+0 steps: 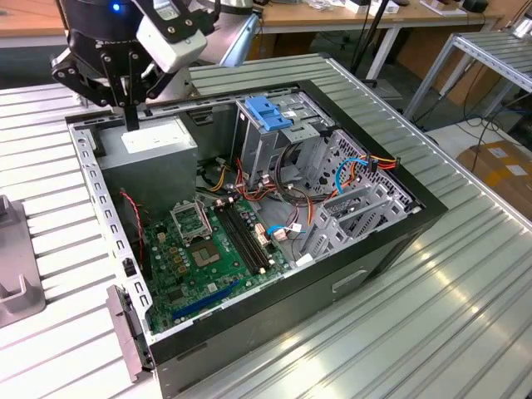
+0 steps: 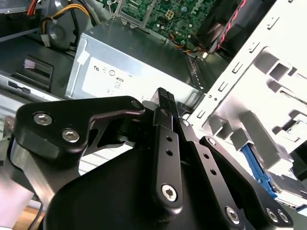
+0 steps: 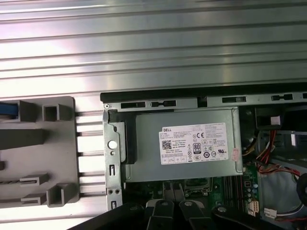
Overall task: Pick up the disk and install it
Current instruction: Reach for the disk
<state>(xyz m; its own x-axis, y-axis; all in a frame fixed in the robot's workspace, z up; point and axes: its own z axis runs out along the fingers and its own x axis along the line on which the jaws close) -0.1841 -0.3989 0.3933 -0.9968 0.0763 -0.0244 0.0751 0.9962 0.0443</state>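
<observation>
My gripper (image 1: 131,123) hangs over the back left corner of the open computer case (image 1: 391,241), just above the grey power supply (image 1: 154,141). Its fingers are shut together with nothing between them. In the first wrist view the power supply's white label (image 3: 194,143) lies directly ahead of the fingers (image 3: 163,211). Of the disk I see a bright blue rail end (image 3: 7,109) in the grey holder (image 3: 57,148) beside the case, and a blue strip (image 2: 259,170) past the case wall in the second wrist view. The rest of the disk is out of frame.
Inside the case lie the green motherboard (image 1: 208,258), a grey drive cage topped by a light-blue bracket (image 1: 270,112), and loose coloured cables (image 1: 357,166). The case stands on a ribbed metal table (image 1: 432,316). The grey holder (image 1: 17,283) sits at the exterior view's left.
</observation>
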